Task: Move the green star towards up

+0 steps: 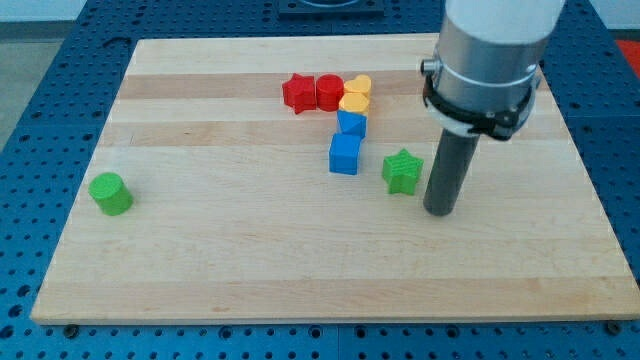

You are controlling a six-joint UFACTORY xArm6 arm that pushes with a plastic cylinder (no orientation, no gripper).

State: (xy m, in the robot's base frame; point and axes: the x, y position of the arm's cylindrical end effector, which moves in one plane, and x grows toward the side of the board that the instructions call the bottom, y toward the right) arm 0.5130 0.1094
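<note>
The green star (402, 171) lies on the wooden board (250, 260), right of centre. My tip (440, 211) rests on the board just to the star's right and slightly below it, a small gap apart. The dark rod rises from there into the grey arm at the view's top right.
A blue cube (344, 154) sits left of the star, with another blue block (352, 124) above it. Above those lie two yellow blocks (356, 95), a red cylinder (329, 92) and a red star (298, 93). A green cylinder (110, 193) stands at the far left.
</note>
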